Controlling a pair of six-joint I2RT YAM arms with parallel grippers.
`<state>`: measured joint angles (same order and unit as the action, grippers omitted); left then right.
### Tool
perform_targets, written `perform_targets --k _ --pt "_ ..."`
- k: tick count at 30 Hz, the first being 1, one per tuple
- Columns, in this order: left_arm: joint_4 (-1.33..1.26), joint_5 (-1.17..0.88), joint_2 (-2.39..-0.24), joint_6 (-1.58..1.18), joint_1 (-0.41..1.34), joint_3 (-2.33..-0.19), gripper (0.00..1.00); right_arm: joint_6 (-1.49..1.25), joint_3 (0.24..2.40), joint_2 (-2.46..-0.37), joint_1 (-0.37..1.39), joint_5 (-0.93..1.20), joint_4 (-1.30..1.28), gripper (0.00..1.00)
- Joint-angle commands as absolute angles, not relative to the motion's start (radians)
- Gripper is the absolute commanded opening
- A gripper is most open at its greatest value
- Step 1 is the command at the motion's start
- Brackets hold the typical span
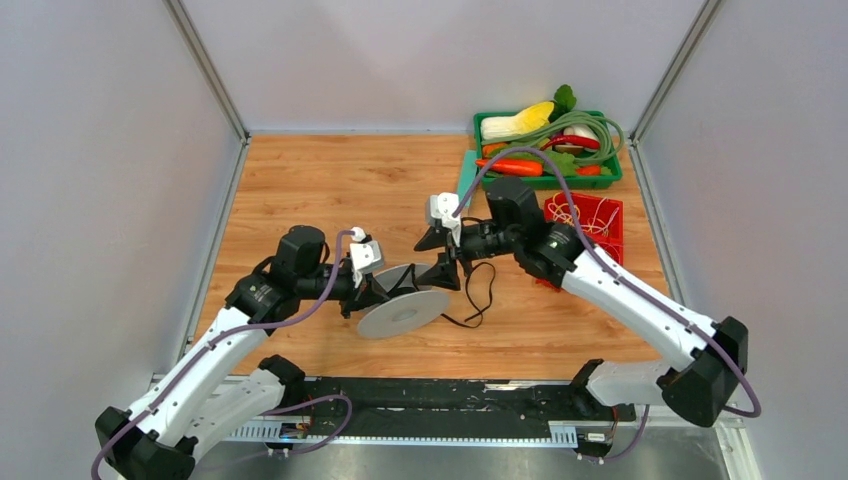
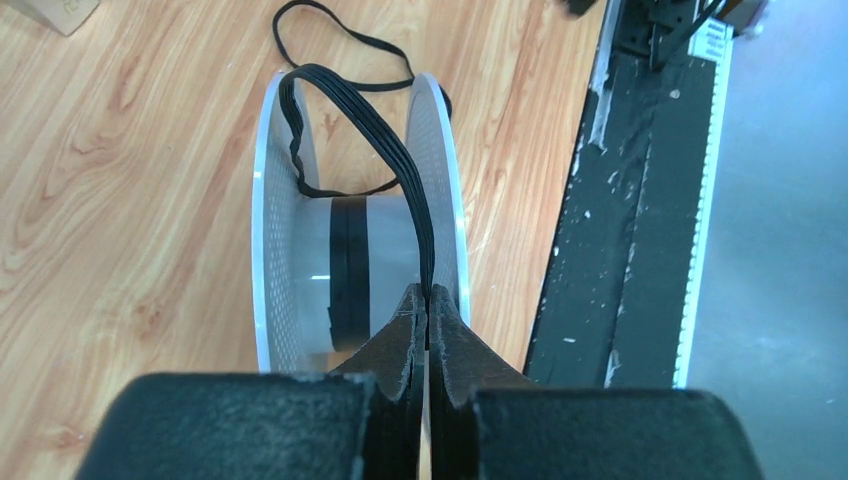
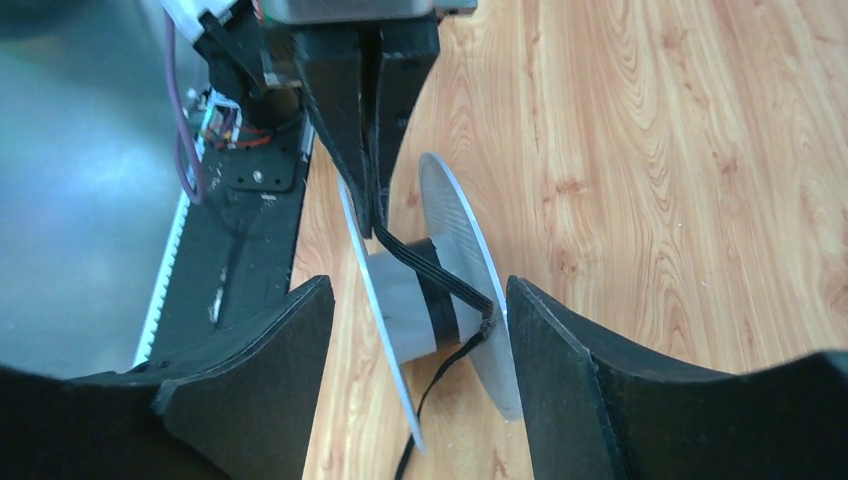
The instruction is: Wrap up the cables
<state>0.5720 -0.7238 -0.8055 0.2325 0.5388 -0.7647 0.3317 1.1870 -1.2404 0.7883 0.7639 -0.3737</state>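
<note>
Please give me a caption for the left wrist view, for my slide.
Left claw shut on black cable loops, partly wound on a spool.

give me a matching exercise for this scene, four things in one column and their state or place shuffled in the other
Things
1. left tool
2. right tool
3. spool
4. green crate

State or place
a. far right corner of the table, holding vegetables
b. shut on the black cable
c. open
d. middle of the table, cable partly wound on its hub

Pairs: 1-b, 2-c, 3-d, 4-a
</note>
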Motion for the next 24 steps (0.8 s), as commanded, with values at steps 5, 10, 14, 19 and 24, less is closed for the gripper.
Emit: perform_targets --k 5,10,14,19,24 --pt "0.657 -0.746 -0.831 0.442 0.540 -0.836 0.00 0.600 1.267 -1.334 0.814 0.845 -0.406 0.64" --pt "0.638 -0.753 -0.831 0.472 0.538 -0.830 0.00 0.673 1.299 -1.381 0.833 0.844 -0.445 0.58" --pt "0.644 -0.756 -0.839 0.489 0.538 -0.838 0.00 0.780 1.336 -1.416 0.848 0.842 -0.541 0.53" --pt "0.634 -0.762 -0.839 0.497 0.538 -0.838 0.00 0.874 1.387 -1.476 0.854 0.822 -0.676 0.49" --pt "0.638 -0.755 -0.828 0.506 0.538 -0.838 0.00 0.919 1.416 -1.508 0.854 0.815 -0.752 0.35"
